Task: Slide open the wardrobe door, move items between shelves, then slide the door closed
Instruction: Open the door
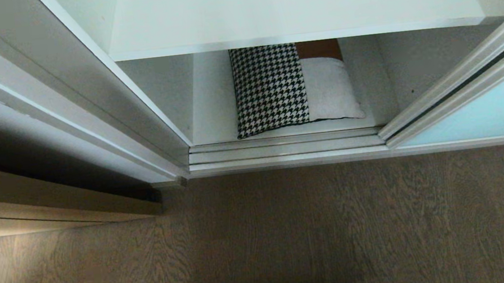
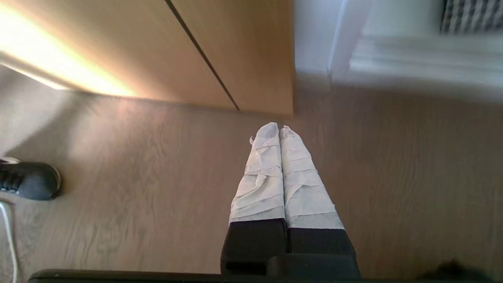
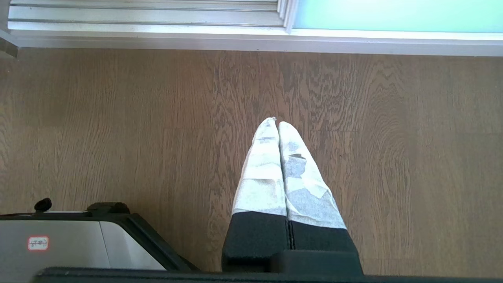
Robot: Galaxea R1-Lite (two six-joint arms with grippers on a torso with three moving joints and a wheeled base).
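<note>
Cushion (image 1: 295, 87) lies flat on the lower shelf (image 1: 211, 113) of the wardrobe, near the front edge, just behind the floor track (image 1: 285, 149). Houndstooth half on the robot's left; cream patch to the right, brown patch behind it and partly hidden under the upper shelf (image 1: 294, 10). Upper shelf bare where visible. In the left wrist view a blurred strip of houndstooth (image 2: 471, 15) shows at the frame corner, probably the same cushion.

Sliding wardrobe door (image 1: 488, 112) stands pushed to the robot's right, leaving the compartment with the cushion uncovered. Its frosted blue-green panel and pale frame also appear in the right wrist view (image 3: 397, 15), beside the track rails.

Left gripper (image 2: 279, 127): tape-wrapped fingers (image 2: 261, 177) pressed together, nothing between them, pointing down over the wood-grain floor (image 2: 137, 177), close to the corner of a tan wooden cabinet (image 2: 235, 51). Not touching it.

Right gripper (image 3: 276, 122): wrapped fingers (image 3: 261, 173) likewise pressed together and empty, above the floor, well apart from the door and track. Part of the robot's base (image 3: 70, 243) shows beside it.

A dark shoe (image 2: 29, 181) rests on the floor at the edge of the left wrist view, with a white cable (image 2: 10, 236) next to it.

Neither arm appears in the head view.
</note>
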